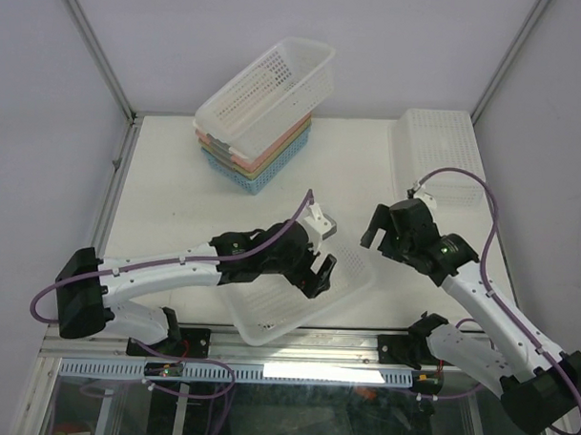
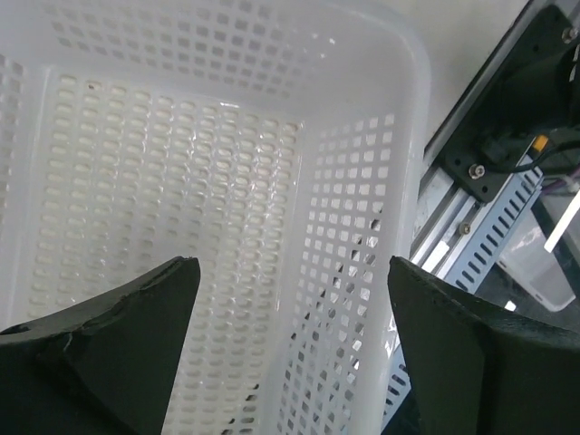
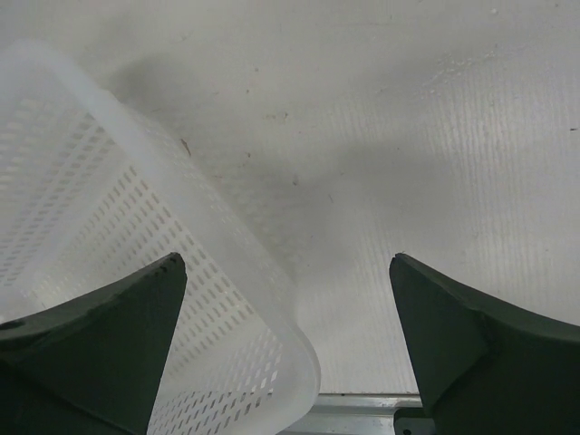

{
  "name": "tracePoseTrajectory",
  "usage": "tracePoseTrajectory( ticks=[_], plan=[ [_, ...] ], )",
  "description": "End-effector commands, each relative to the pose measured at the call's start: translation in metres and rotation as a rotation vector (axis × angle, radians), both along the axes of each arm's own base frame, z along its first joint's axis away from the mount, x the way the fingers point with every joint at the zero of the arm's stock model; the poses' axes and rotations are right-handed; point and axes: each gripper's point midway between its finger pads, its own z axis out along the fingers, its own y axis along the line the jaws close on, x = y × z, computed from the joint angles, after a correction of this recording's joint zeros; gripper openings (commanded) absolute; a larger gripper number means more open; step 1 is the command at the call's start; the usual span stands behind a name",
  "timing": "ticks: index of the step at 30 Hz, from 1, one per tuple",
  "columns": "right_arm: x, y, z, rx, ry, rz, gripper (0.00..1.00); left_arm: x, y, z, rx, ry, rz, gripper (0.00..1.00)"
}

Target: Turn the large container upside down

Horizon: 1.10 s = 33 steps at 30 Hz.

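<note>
While large container (image 1: 301, 313) sits mouth-up | left jaws spread over it | right jaws spread beside it

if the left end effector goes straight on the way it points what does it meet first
Probably the basket, its perforated floor close to the side wall. The left end effector hangs open over it; depth is unclear.

A translucent white container (image 1: 268, 322) pierced with rows of small slots lies on the off-white worktop (image 1: 177, 175), the far stack of baskets (image 1: 259, 154) runs white, then pink, with blue lowest, and the left claw (image 1: 319, 274) and right claw (image 1: 380, 238) are black beside purple cables (image 1: 492, 201).
</note>
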Motion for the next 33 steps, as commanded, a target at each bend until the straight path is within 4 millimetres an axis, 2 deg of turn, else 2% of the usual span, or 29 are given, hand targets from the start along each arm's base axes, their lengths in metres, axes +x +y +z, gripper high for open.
tracePoseTrajectory(
  ticks=[1, 7, 12, 15, 18, 22, 26, 29, 33],
  plan=[
    [0.016, -0.008, 0.050, 0.051, -0.159, -0.105, 0.99, -0.015, -0.010, -0.005, 0.012, -0.036, -0.004, 0.89],
    [0.017, -0.014, 0.069, 0.090, -0.224, -0.150, 0.99, -0.034, -0.022, -0.027, 0.074, -0.038, -0.049, 0.88],
    [0.012, -0.016, 0.069, 0.097, -0.222, -0.156, 0.99, -0.047, -0.028, -0.054, 0.144, -0.027, -0.065, 0.78],
    [0.010, -0.017, 0.068, 0.097, -0.220, -0.157, 0.99, -0.052, -0.030, -0.060, 0.158, -0.021, -0.067, 0.68],
    [0.009, -0.018, 0.070, 0.103, -0.224, -0.162, 0.99, -0.053, -0.033, -0.059, 0.158, -0.028, -0.067, 0.54],
    [0.008, -0.020, 0.075, 0.107, -0.238, -0.172, 0.99, -0.053, -0.036, -0.054, 0.146, -0.029, -0.070, 0.26],
    [0.007, -0.029, 0.094, 0.090, -0.284, -0.188, 0.99, -0.054, -0.045, -0.031, 0.102, -0.029, -0.079, 0.01],
    [0.008, -0.042, 0.126, 0.060, -0.359, -0.208, 0.99, -0.056, -0.057, 0.004, 0.026, -0.024, -0.091, 0.00],
    [0.005, -0.067, 0.184, 0.027, -0.499, -0.267, 0.99, -0.054, -0.075, 0.052, -0.098, 0.052, -0.119, 0.00]
  ],
)
